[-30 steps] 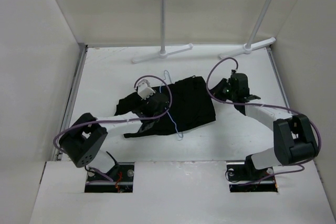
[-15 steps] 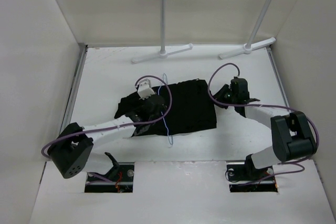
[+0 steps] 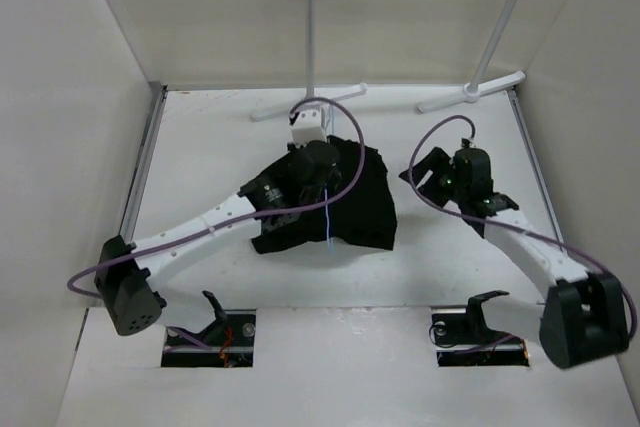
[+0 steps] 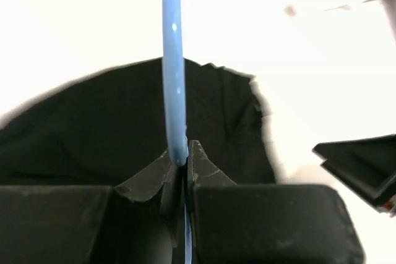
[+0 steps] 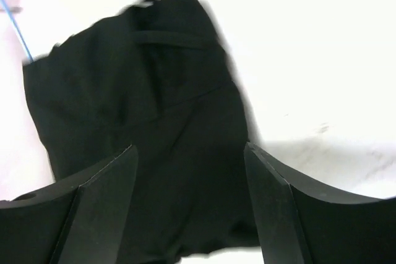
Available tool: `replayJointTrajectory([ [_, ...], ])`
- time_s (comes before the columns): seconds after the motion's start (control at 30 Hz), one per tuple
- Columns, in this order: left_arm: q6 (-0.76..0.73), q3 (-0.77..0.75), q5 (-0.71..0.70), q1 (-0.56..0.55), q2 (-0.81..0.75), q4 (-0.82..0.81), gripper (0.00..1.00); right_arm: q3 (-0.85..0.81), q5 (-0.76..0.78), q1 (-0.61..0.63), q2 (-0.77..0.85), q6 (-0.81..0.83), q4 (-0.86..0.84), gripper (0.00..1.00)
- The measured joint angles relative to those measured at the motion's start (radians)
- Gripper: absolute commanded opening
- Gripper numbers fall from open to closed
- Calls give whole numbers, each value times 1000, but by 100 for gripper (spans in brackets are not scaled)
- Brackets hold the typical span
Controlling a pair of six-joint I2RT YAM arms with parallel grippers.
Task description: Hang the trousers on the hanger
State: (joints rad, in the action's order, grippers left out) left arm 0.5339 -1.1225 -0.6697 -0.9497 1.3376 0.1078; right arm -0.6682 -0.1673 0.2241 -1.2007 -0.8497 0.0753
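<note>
The black trousers (image 3: 355, 197) hang over the lifted hanger, above the middle of the table. My left gripper (image 3: 322, 175) is above their left part, shut on the thin pale blue hanger (image 3: 328, 219), which holds up the fabric. In the left wrist view the hanger bar (image 4: 173, 60) rises from between the closed jaws (image 4: 184, 153), with the trousers (image 4: 86, 128) behind. My right gripper (image 3: 425, 175) is open and empty just right of the trousers. In the right wrist view its spread jaws (image 5: 190, 148) frame the trousers (image 5: 154, 115), and a piece of the hanger (image 5: 15, 29) shows at the far left.
A white garment rack (image 3: 310, 27) with a metal rail stands at the back; its feet (image 3: 308, 102) rest on the table behind the trousers. White walls enclose the table on the left, right and back. The right gripper shows in the left wrist view (image 4: 362, 165).
My left arm has stretched out and carried the hanger up and toward the back right; the trousers bunched up and shifted with it. My right gripper pulled back slightly and has opened.
</note>
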Motion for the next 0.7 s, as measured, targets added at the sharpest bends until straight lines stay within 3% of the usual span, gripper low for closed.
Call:
replayJointTrajectory([
  [0.2, -115, -467, 27, -38, 10, 222, 0, -123, 19, 64, 344, 51, 179, 63],
  [0.3, -136, -592, 49, -37, 10, 262, 0, -225, 11, 113, 438, 79, 214, 60],
  [0.5, -140, -646, 121, -30, 56, 320, 0, -425, -77, 258, 425, 126, 191, 72],
  [0.7, -140, -653, 192, -30, 156, 403, 0, -472, -126, 420, 279, 145, 113, 76],
])
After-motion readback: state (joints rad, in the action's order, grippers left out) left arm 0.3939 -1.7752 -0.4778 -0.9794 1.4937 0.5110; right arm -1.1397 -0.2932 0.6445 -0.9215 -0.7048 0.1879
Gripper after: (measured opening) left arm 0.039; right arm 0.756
